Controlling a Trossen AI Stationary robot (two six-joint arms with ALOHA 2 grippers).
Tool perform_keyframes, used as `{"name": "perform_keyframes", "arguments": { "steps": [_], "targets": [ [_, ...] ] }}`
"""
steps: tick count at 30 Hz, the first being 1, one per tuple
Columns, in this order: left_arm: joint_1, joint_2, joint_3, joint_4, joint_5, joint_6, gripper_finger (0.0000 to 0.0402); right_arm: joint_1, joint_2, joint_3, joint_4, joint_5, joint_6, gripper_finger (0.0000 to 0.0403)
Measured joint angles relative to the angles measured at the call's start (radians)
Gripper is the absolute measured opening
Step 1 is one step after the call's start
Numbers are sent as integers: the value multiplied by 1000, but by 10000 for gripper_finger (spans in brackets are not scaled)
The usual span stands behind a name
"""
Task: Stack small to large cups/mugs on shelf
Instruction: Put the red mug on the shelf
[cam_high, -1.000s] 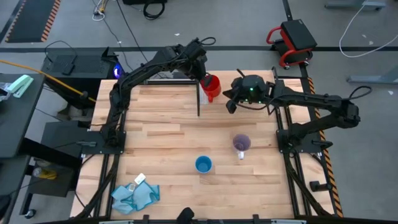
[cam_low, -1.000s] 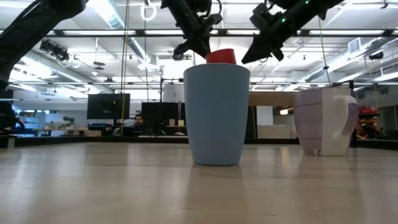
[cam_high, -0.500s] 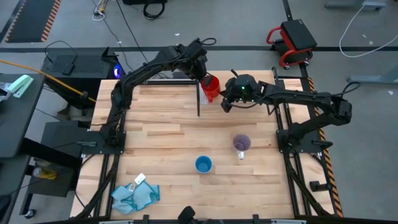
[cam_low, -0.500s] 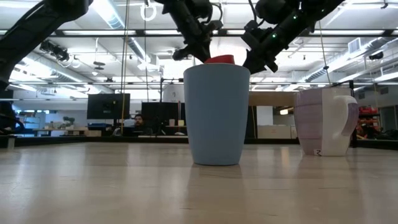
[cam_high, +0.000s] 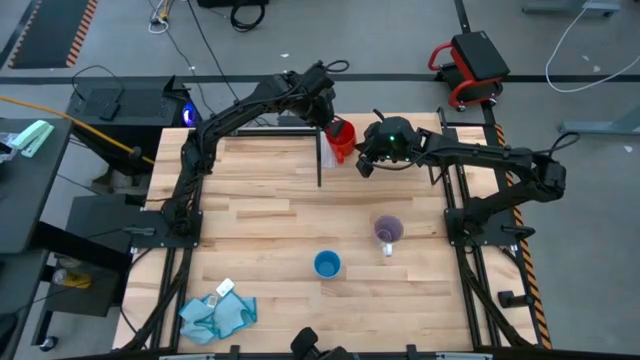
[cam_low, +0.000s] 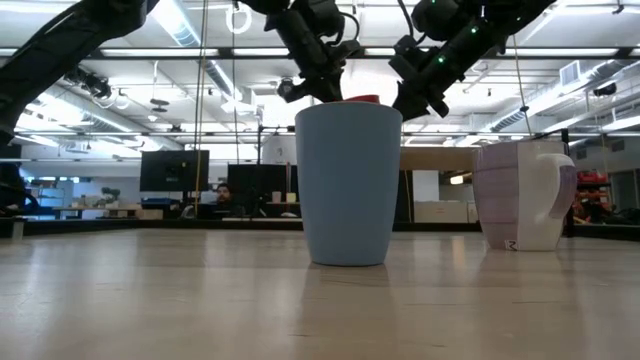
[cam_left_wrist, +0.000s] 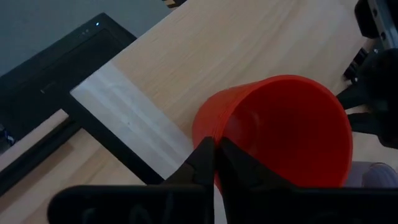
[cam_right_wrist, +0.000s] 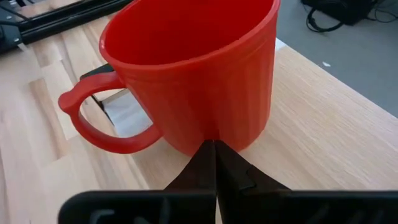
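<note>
At the table's far edge, on the shelf, the red mug is pinched at its rim by the left gripper (fingers clamped on the wall), apparently for placing, while the right gripper, fingers closed and empty, is held just beside it.

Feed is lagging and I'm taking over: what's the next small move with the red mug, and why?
Probably open the left gripper and let go: it pinches the rim of the red mug, which looks upright with its base down on the wood. The right gripper, shut, waits beside it.
</note>
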Motion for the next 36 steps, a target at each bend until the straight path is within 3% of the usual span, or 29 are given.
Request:
{"name": "perform_keyframes", "arguments": {
  "steps": [28, 36],
  "targets": [
    [8, -6, 13, 56, 4, 4, 109, -12, 0, 0, -35, 23, 6, 0],
    [52, -85, 16, -42, -32, 51, 110, -13, -28, 0, -48, 34, 2, 0]
  ]
}}
